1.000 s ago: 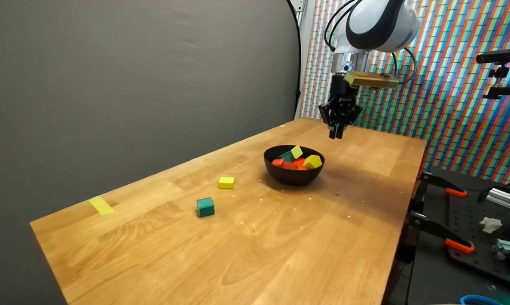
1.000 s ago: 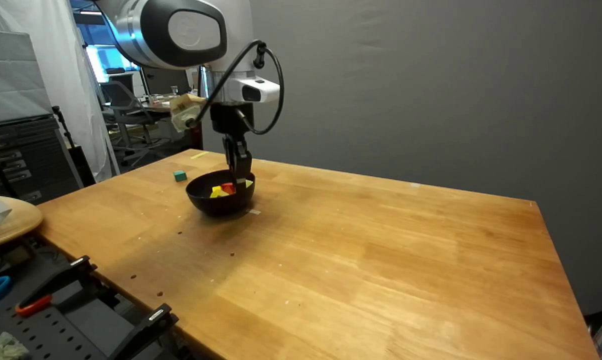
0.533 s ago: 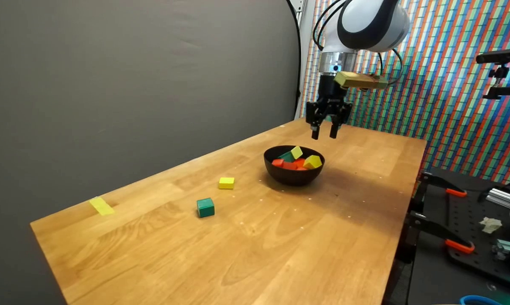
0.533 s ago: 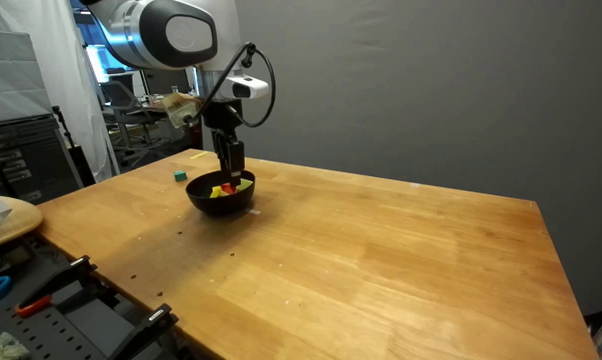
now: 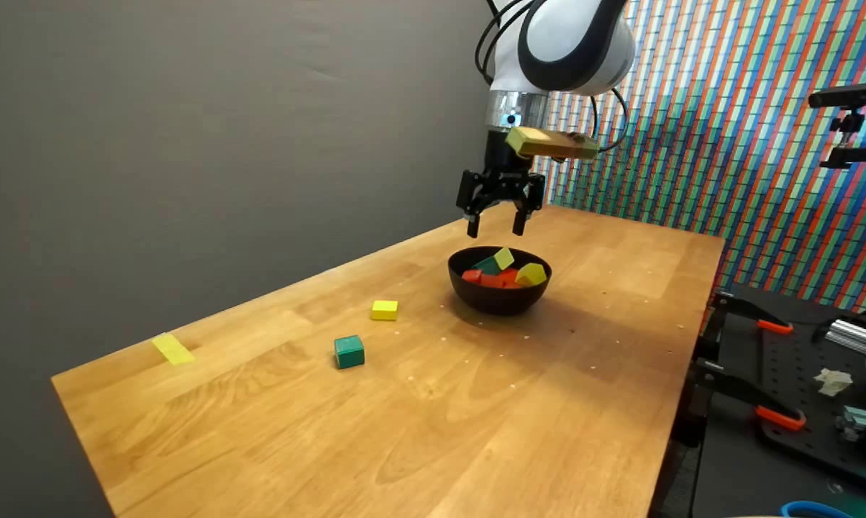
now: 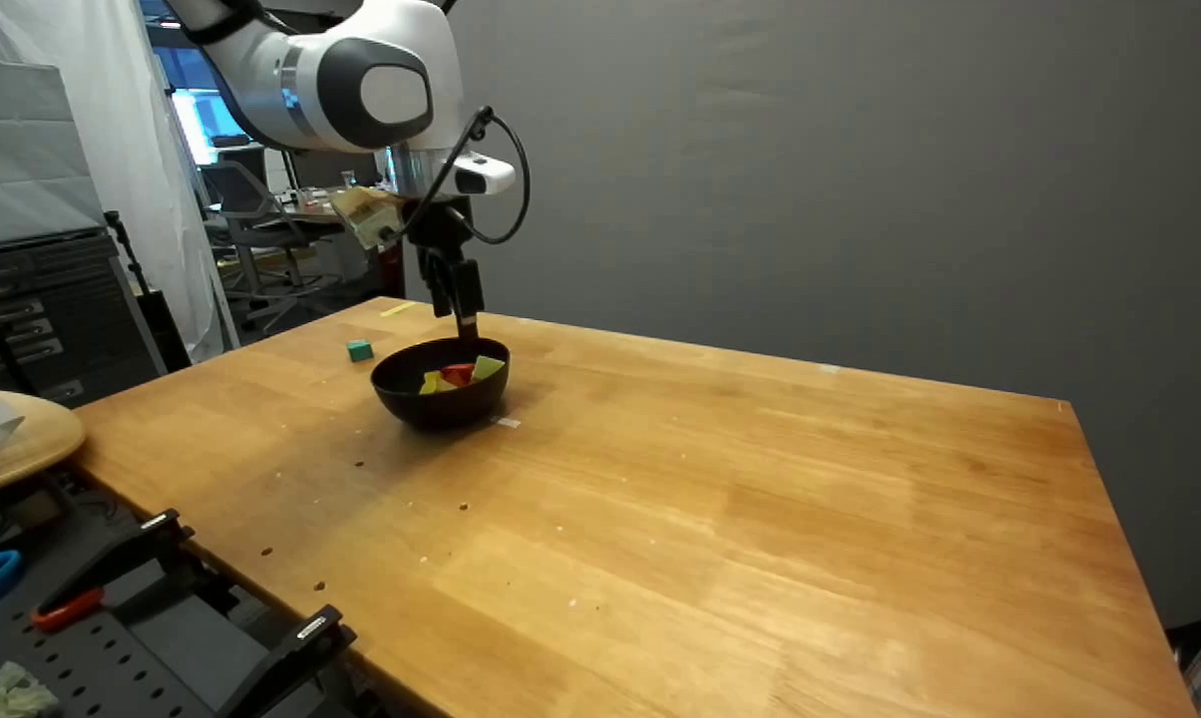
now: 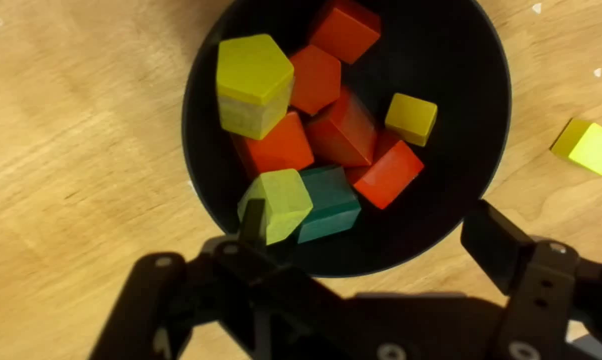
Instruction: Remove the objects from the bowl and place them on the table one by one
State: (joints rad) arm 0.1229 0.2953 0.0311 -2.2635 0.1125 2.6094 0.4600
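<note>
The black bowl stands upright on the wooden table. In the wrist view it holds several red blocks, a green block, a yellow pentagonal block, a pale yellow block and a small yellow block. Two blocks lie on the table outside it: one yellow, one green. My gripper hangs above the bowl's far side in that exterior view, fingers wide apart, nothing between them. In the wrist view one finger overlaps the pale yellow block, and the other crosses the bowl's rim.
A flat yellow tape strip is stuck near the table's back edge. Black clamps with orange parts sit on a dark side bench beside the long edge. A grey backdrop rises behind the table.
My gripper has gone from nearly shut to wide open. It has travelled from beyond the bowl to above it, rising a little. Bowl and blocks have not moved.
</note>
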